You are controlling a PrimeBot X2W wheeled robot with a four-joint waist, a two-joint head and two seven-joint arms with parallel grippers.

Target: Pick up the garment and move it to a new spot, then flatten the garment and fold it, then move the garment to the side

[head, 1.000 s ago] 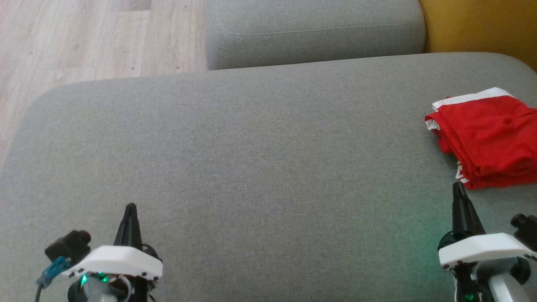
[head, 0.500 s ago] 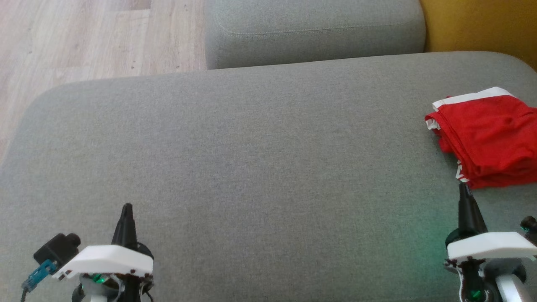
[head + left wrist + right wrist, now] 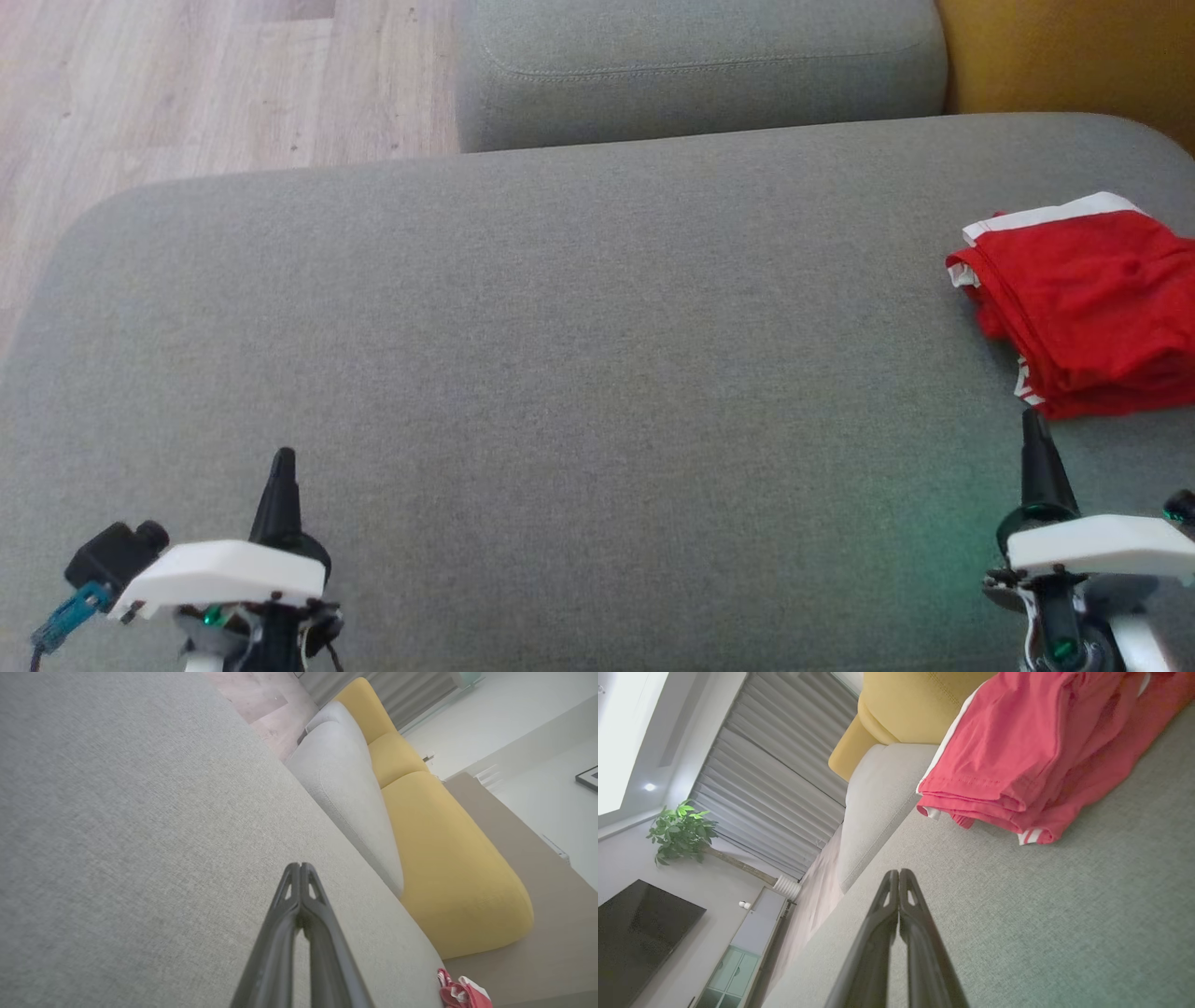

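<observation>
The garment is red with white trim and lies folded in a stack at the right edge of the grey cushion. In the right wrist view the garment fills the upper right, and a small corner of the garment shows at the bottom right of the left wrist view. My right gripper is shut and empty, its tips just short of the stack's near edge. My left gripper hovers at the lower left over bare cushion, shut with nothing in it. Both pairs of fingers meet tip to tip in the wrist views.
A second grey cushion lies beyond the far edge, with a yellow seat at the far right. Wooden floor shows at the upper left. A plant and a dark screen stand farther off.
Both grippers have moved a little apart in the head view. The garment has stayed where it was.
</observation>
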